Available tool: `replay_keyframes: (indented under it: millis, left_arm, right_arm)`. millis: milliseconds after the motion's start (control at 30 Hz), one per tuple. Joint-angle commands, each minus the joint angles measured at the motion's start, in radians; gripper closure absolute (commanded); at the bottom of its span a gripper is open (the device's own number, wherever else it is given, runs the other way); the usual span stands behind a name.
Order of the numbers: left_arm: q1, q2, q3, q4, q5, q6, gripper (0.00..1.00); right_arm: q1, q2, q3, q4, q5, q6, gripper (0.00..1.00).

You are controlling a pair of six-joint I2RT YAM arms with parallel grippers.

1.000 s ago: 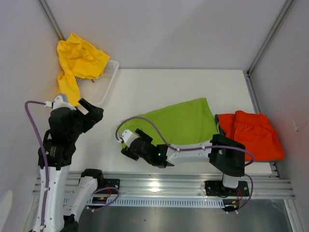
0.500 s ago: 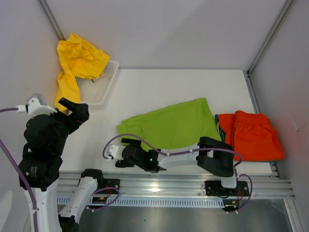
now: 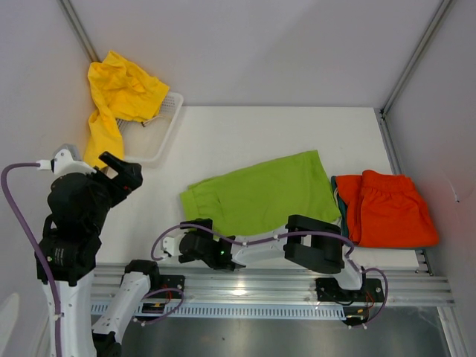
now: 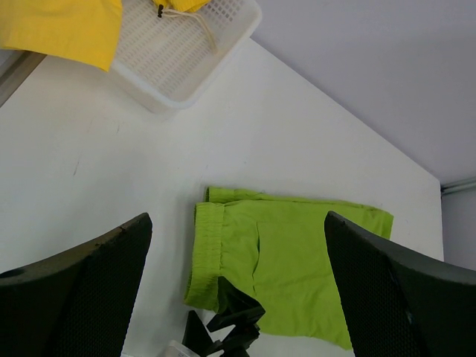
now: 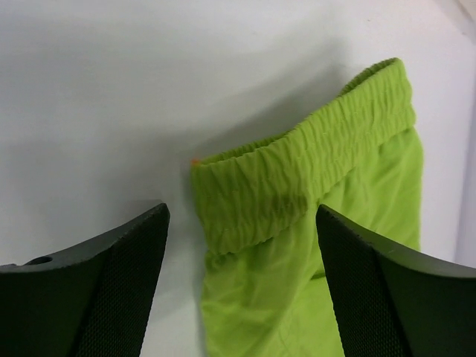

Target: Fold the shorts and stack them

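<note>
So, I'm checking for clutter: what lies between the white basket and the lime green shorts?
Nothing. Only a bare stretch of table separates the basket from the lime green shorts, clearest in the left wrist view.

1. Readable text, labels, brands, numbers or signs: none in any view.
2. Lime green shorts (image 3: 260, 195) at centre, orange-red shorts (image 3: 390, 212) at right, yellow shorts (image 3: 123, 93) at upper left: plain fabric, unmarked.
3. White basket (image 3: 152, 141), upper left: plain mesh, unmarked.
</note>
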Motion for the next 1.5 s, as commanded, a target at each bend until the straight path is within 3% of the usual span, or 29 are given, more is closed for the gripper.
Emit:
replay_keyframes:
  millis: [0, 333, 500, 633, 1000, 1467]
  left_arm:
    - [0.006, 0.003, -0.006, 0.027, 0.021, 0.03, 0.01]
    - [0.008, 0.003, -0.017, 0.032, 0.025, 0.043, 0.01]
    - [0.006, -0.004, -0.044, 0.041, 0.03, 0.045, 0.01]
    - [0.008, -0.001, -0.09, 0.07, 0.054, 0.045, 0.01]
    - [0.008, 0.007, -0.42, 0.247, 0.234, -0.018, 0.01]
    - [0.006, 0.091, -0.681, 0.518, 0.432, -0.141, 0.01]
  right_arm:
    - [0.009, 0.057, 0.042, 0.022, 0.14, -0.097, 0.19]
    - [-0.002, 0.16, 0.065, 0.042, 0.202, -0.151, 0.36]
    - [-0.016, 0.17, 0.045, 0.084, 0.21, -0.119, 0.7]
    - [-0.022, 0.121, -0.025, 0.277, 0.247, -0.092, 1.0]
    - [-0.064, -0.045, -0.255, 0.576, 0.27, 0.178, 1.0]
    - [-0.134, -0.148, -0.381, 0.651, 0.208, 0.52, 1.0]
